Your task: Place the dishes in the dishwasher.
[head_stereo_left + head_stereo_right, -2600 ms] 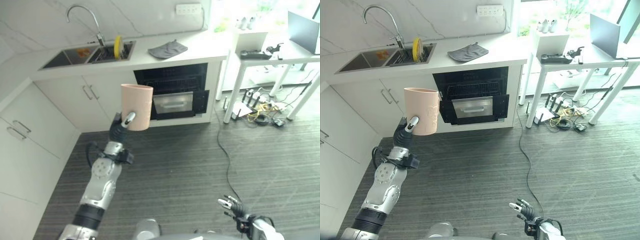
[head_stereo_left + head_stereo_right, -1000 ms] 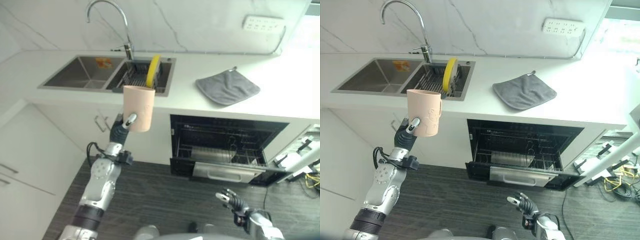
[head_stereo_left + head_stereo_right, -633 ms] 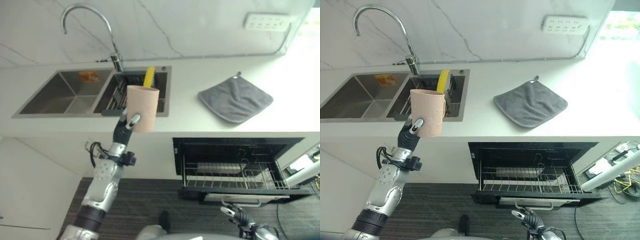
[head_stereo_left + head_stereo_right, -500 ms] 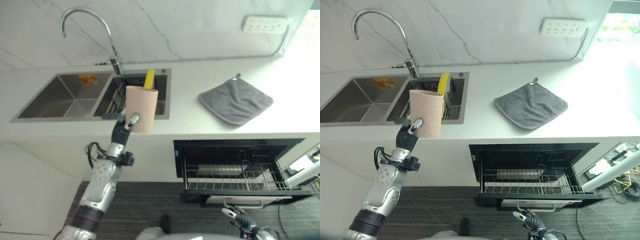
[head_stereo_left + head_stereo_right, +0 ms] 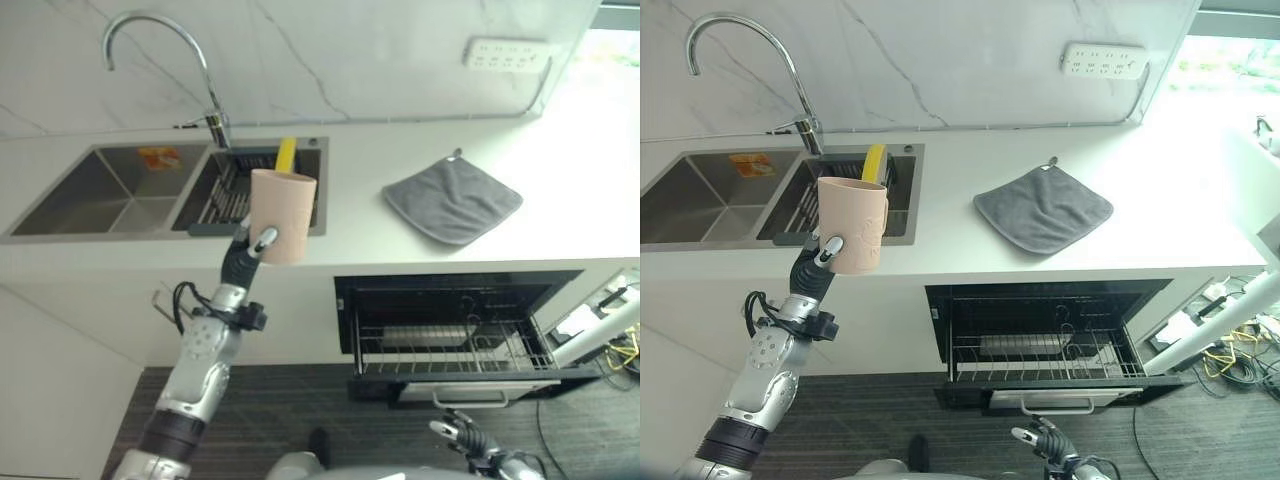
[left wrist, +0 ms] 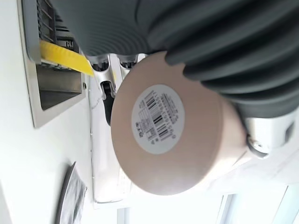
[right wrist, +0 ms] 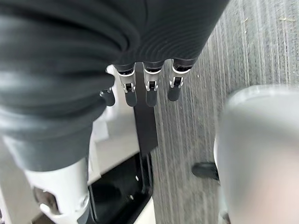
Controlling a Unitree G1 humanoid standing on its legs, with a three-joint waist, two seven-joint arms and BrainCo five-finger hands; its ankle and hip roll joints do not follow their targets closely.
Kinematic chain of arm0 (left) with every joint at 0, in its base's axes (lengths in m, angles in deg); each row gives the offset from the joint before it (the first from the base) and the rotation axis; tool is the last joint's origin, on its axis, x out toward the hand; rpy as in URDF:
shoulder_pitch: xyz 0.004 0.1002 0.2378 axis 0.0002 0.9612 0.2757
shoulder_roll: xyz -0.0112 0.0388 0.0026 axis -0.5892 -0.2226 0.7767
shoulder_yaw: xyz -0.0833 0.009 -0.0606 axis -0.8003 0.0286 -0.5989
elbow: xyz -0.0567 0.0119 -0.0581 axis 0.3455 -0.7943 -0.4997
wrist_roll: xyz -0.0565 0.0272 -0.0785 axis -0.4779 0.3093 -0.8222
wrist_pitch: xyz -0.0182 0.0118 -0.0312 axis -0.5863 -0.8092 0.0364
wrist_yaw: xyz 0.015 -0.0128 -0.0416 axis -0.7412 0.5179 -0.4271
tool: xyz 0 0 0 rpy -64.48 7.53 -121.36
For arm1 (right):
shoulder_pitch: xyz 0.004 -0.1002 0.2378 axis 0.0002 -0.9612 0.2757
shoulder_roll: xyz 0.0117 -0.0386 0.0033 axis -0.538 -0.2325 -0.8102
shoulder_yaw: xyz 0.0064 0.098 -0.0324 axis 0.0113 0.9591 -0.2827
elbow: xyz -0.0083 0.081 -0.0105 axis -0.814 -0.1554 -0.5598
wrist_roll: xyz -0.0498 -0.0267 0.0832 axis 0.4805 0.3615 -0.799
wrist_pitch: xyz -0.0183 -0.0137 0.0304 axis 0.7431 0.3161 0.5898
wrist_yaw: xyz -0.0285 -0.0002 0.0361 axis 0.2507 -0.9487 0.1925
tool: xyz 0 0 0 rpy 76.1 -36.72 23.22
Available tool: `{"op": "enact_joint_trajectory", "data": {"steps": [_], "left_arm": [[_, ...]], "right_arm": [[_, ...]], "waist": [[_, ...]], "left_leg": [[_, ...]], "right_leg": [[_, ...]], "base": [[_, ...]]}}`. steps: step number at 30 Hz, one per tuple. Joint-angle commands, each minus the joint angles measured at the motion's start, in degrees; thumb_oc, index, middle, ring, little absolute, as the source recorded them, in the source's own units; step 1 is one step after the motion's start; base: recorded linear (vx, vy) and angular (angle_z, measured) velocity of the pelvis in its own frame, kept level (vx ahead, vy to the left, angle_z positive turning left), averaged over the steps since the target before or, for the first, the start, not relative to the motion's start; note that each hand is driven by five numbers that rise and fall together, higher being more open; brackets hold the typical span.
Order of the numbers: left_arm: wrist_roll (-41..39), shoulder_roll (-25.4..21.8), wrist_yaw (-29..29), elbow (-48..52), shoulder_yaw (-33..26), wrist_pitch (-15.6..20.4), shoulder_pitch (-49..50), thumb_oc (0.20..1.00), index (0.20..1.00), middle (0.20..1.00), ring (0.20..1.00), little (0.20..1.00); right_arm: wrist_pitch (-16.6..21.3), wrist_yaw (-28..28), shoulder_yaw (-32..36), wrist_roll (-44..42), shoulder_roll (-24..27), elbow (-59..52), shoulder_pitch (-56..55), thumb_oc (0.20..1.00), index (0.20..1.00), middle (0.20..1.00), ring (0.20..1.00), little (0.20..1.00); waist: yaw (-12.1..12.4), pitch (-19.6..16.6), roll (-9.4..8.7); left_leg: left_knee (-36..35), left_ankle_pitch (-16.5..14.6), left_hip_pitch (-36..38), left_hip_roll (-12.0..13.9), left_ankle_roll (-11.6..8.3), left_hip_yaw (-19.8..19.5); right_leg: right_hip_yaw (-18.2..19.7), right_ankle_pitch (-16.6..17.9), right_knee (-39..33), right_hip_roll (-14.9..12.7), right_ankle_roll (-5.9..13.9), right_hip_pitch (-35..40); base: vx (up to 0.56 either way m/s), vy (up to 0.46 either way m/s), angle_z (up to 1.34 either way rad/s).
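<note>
So the left robot hand has its fingers and thumb wrapped around a pink cup, held upright, up in front of the white worktop edge, just in front of the sink's right basin. From the left wrist view you're looking straight at the cup's round bottom with a barcode sticker on it. There's a yellow dish standing on edge in the sink's rack, behind the cup. A grey cloth lies flat on the worktop further right. Under that, the dishwasher is open with its wire rack pulled out, well apart from the cup. The right robot hand hangs low above the dark wood floor in front of the dishwasher, fingers loose and relaxed, holding nothing.
</note>
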Motion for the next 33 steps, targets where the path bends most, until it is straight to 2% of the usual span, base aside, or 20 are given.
{"op": "enact_joint_trajectory", "data": {"steps": [1,2,3,5,6,7,8,9,10,17,21,22,24,25,29,31,33], "left_arm": [[1.79,-1.99,-2.17,2.15,-1.72,5.58,-5.16,0.200,0.200,0.200,0.200,0.200],[1.13,-1.98,-3.53,1.57,-1.86,5.88,-5.38,0.200,0.200,0.200,0.200,0.200],[0.69,-2.02,-4.15,1.17,-1.60,6.36,-5.39,0.200,0.200,0.200,0.200,0.200],[0.12,-1.92,-4.18,1.44,-1.39,6.40,-4.87,0.200,0.200,0.200,0.200,0.200],[0.50,-1.15,-3.47,1.72,-1.43,6.23,-4.23,0.200,0.200,0.200,0.200,0.200],[0.87,-0.99,-3.21,1.94,-1.52,6.21,-3.86,0.200,0.200,0.200,0.200,0.200],[1.29,-0.40,-3.16,1.32,-0.77,6.39,-4.31,0.200,0.200,0.200,0.200,0.200],[1.32,-0.15,-3.13,0.53,-0.35,6.87,-4.83,0.200,0.200,0.200,0.200,0.200],[0.74,-0.08,-1.81,0.17,-0.02,6.52,-5.07,0.200,0.200,0.200,0.200,0.200],[1.08,-0.29,-2.20,1.92,-0.79,5.35,-3.31,0.200,0.200,0.200,0.200,0.200],[1.27,-0.60,-1.22,2.18,-1.68,5.64,-1.53,0.200,0.200,0.200,0.200,0.200],[0.80,-1.07,-0.95,1.55,-1.94,6.26,-1.24,0.200,0.200,0.200,0.200,0.200],[0.69,-1.22,-0.83,1.29,-2.01,6.49,-1.17,0.200,0.200,0.200,0.200,0.200],[-0.07,-1.81,-0.48,-0.13,-1.94,7.20,-0.82,0.200,0.200,0.200,0.200,0.200],[-0.11,-1.89,-1.41,-2.28,-1.23,8.01,-0.99,0.200,0.200,0.200,0.200,0.200],[-0.20,-1.84,-2.27,-5.62,-0.66,9.42,-1.24,0.200,0.200,0.200,0.200,0.200],[-0.25,-1.82,-2.38,-8.07,-0.24,10.74,-1.65,0.200,0.200,0.200,0.200,0.200]], "right_arm": [[1.72,2.40,-1.28,2.24,0.08,-2.14,3.96,1.000,1.000,1.000,1.000,1.000],[-0.25,3.02,-1.89,3.98,0.71,-3.94,4.60,1.000,1.000,1.000,1.000,1.000],[-1.46,2.80,-3.01,2.97,1.52,-5.68,4.59,1.000,1.000,1.000,1.000,1.000],[-3.48,2.46,-3.34,2.32,2.19,-7.95,4.44,1.000,1.000,1.000,1.000,1.000],[-5.03,2.15,-3.42,1.72,2.71,-9.85,3.62,1.000,1.000,1.000,1.000,1.000],[-5.25,2.10,-3.44,1.30,2.84,-10.59,3.10,1.000,1.000,1.000,1.000,1.000],[-3.72,1.50,-3.40,1.19,2.65,-10.65,2.16,1.000,1.000,1.000,1.000,1.000],[-2.62,0.79,-3.37,1.36,2.51,-10.92,1.81,1.000,1.000,1.000,1.000,1.000],[-1.18,-0.08,-3.14,0.32,2.24,-11.39,1.91,1.000,1.000,1.000,1.000,1.000],[-1.12,1.41,-2.58,1.05,1.49,-13.36,1.54,1.000,1.000,1.000,1.000,1.000],[-3.28,7.46,-1.49,-0.82,2.59,-23.18,-1.19,1.000,1.000,1.000,1.000,1.000],[-3.33,10.26,-0.93,-2.59,3.60,-28.42,-2.74,1.000,1.000,1.000,1.000,1.000],[-3.81,11.08,-0.64,-3.28,4.00,-30.20,-3.17,1.000,1.000,1.000,1.000,1.000],[-5.45,14.91,0.90,-5.62,6.29,-39.83,-5.67,1.000,1.000,1.000,1.000,1.000],[-9.07,18.79,2.31,-9.67,8.41,-48.79,-7.11,1.000,1.000,1.000,1.000,1.000],[-13.57,22.97,3.25,-15.29,9.57,-55.09,-7.49,1.000,1.000,1.000,1.000,1.000],[-15.96,25.65,3.51,-17.39,10.13,-57.72,-7.20,1.000,1.000,1.000,1.000,1.000]], "waist": [[1.27,1.35,-0.88],[0.98,1.56,-1.23],[0.74,1.63,-1.41],[0.37,1.69,-1.53],[0.07,1.83,-1.23],[-0.05,1.91,-1.03],[-0.88,1.74,-0.34],[-1.14,1.45,0.01],[-1.64,0.59,0.76],[-1.14,-0.61,0.75],[-1.80,-0.65,0.21],[-2.45,-0.54,-0.07],[-2.65,-0.52,-0.15],[-3.69,-0.60,-0.64],[-4.78,-0.86,-1.22],[-5.71,-1.24,-1.65],[-6.12,-1.60,-1.87]], "left_leg": [[8.46,-9.34,3.21,4.35,-1.15,-1.24],[9.62,-8.70,2.82,6.82,-3.01,-0.71],[9.79,-8.32,2.96,8.08,-3.69,-0.83],[10.25,-7.69,2.52,9.06,-4.34,-1.02],[10.60,-5.66,1.29,9.87,-4.90,-0.37],[10.49,-5.17,0.77,9.64,-4.90,-0.02],[8.01,-4.18,1.60,10.36,-5.07,3.69],[5.98,-2.75,2.19,11.09,-5.65,4.50],[0.43,-1.44,5.41,10.40,-5.97,5.07],[-2.23,-3.07,8.85,7.52,-5.20,3.24],[-2.38,-3.55,9.12,6.85,-4.60,3.32],[-2.37,-3.68,9.21,6.71,-4.34,3.51],[-2.39,-3.69,9.26,6.69,-4.28,3.67],[-2.30,-3.90,9.42,6.54,-4.05,4.32],[-1.94,-4.32,9.54,6.39,-3.80,4.67],[-1.12,-4.74,9.61,6.50,-3.69,5.46],[-0.48,-5.09,9.66,6.56,-3.67,5.87]], "right_leg": [[-2.57,10.47,-5.52,-1.50,3.92,-0.66],[-3.01,10.58,-6.59,-0.91,4.07,-0.48],[-3.28,10.19,-6.97,0.03,3.43,-0.37],[-3.33,9.97,-7.26,0.78,2.78,-0.10],[-4.11,9.57,-7.61,1.80,1.82,0.99],[-4.45,9.48,-7.91,2.22,1.47,1.48],[-7.09,9.26,-8.60,2.58,1.11,2.67],[-8.12,9.36,-8.91,2.62,1.08,2.93],[-9.35,9.91,-9.91,2.19,1.53,3.33],[-8.50,12.54,-13.40,0.53,3.06,4.62],[-7.89,12.84,-13.62,0.13,3.65,4.69],[-7.52,12.87,-13.44,0.05,3.80,4.48],[-7.44,12.88,-13.47,0.03,3.83,4.48],[-6.94,12.83,-13.51,-0.03,4.02,4.39],[-6.07,12.69,-13.32,-0.05,4.14,4.05],[-5.30,12.52,-13.13,0.01,4.09,3.84],[-4.86,12.39,-13.02,0.05,4.00,3.77]], "base": [[-0.04,-0.475,-0.12],[-0.01,-0.553,-0.12],[0.03,-0.460,0.00],[0.03,-0.211,0.15],[0.05,-0.169,0.22],[0.06,-0.184,0.24],[0.03,-0.117,0.71],[0.02,-0.012,0.67],[0.00,0.049,0.58],[0.05,0.055,-0.06],[0.02,0.030,-0.01],[-0.01,0.024,-0.03],[0.00,0.000,0.00],[-0.02,0.000,-0.03],[-0.03,-0.012,-0.09],[-0.05,-0.042,-0.30],[-0.04,-0.035,-0.21]]}}
